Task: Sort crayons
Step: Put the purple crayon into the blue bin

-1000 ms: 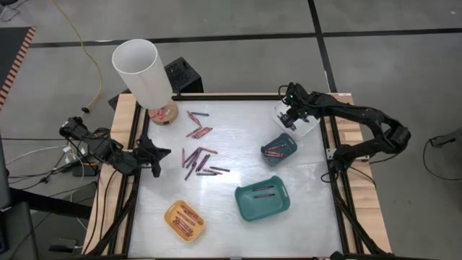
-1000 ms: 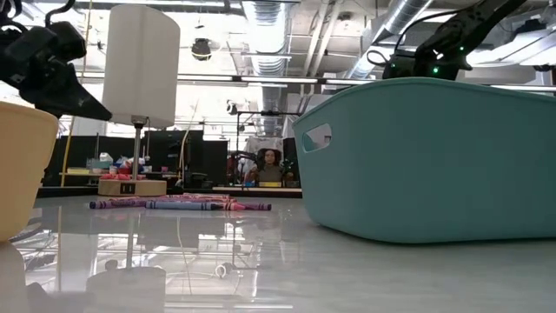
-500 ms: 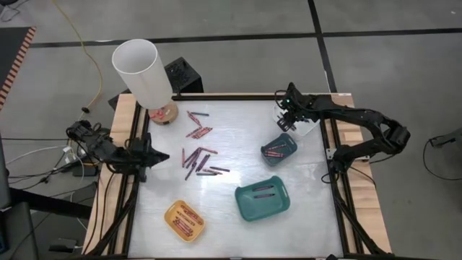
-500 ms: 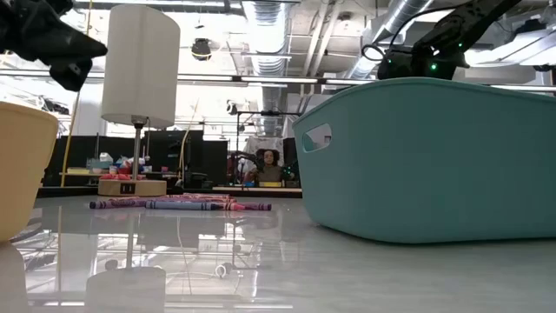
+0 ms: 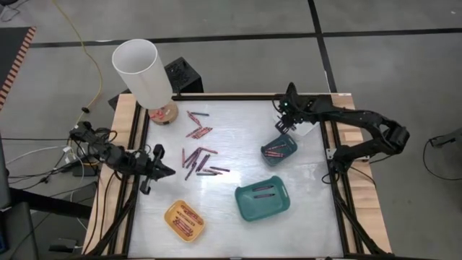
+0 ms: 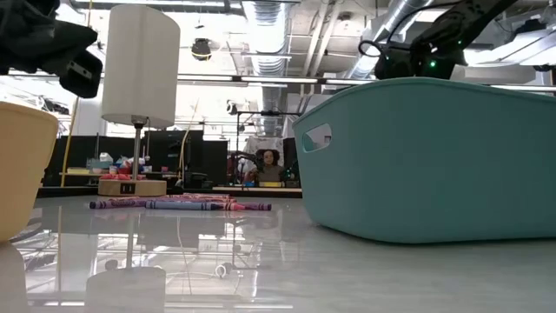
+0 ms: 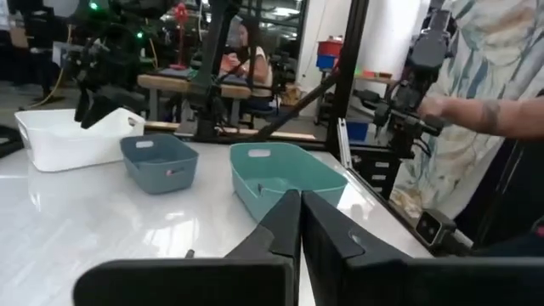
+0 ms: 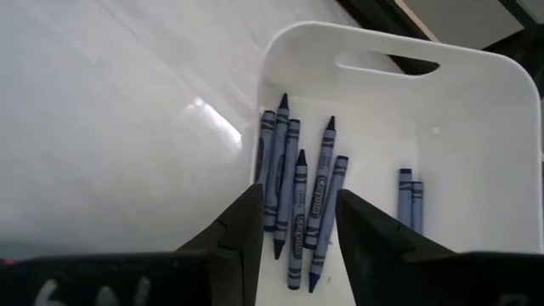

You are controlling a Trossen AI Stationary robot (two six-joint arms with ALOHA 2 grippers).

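Right tool (image 8: 295,228) spread and empty above the white tray (image 8: 476,76), having drifted slightly off toward the small teal tray (image 5: 279,148); dark blue crayons (image 8: 297,195) lie inside the white one, so that drop looks done. Left tool (image 5: 160,170) clenched, empty, has swung along the table (image 5: 224,217) edge beside the loose crayon pile (image 5: 198,160), likely the next pick.

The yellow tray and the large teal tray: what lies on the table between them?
Nothing. In the high view the stretch of table between the yellow tray and the large teal tray is bare; the loose crayons lie farther back.
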